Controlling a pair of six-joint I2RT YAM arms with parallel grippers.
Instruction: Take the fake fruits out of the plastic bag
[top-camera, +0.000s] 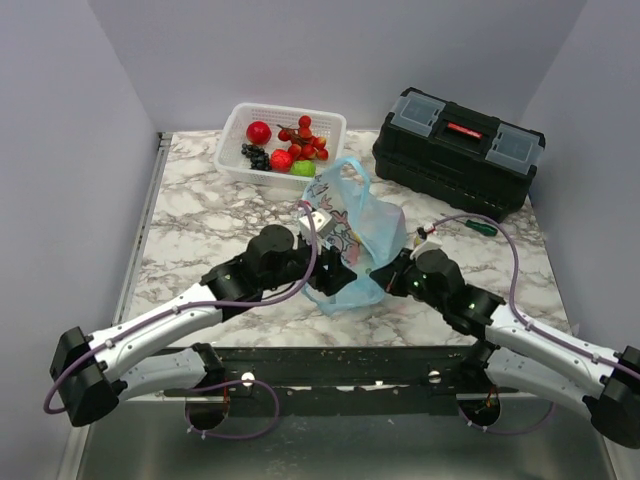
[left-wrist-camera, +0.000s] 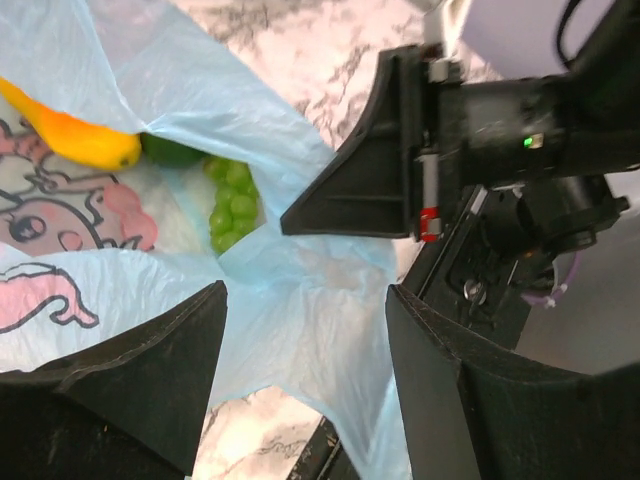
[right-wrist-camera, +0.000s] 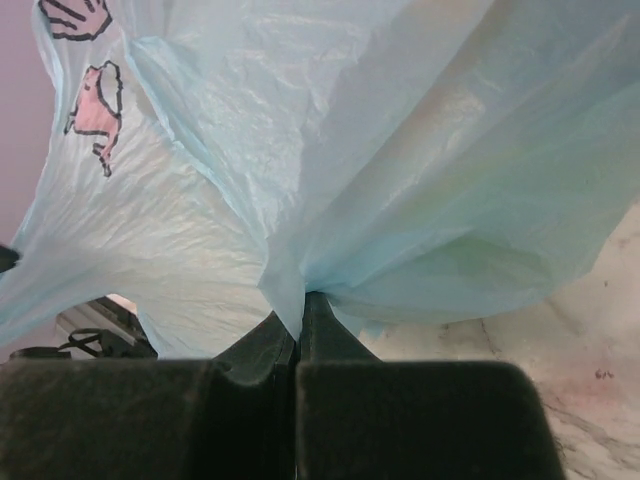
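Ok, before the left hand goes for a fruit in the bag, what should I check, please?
1. The right hand pinches the plastic bag: ok.
2. The left hand is open: ok.
3. Fruit in the bag, green grape bunch and yellow-orange piece: ok.
4. Path to the grapes is free of film: no.
5. The white basket shows free space: ok.

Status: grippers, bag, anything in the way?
Right gripper shut on plastic bag. Left gripper open at bag mouth. Grape bunch, yellow-orange piece inside. Bag film partly in the way.
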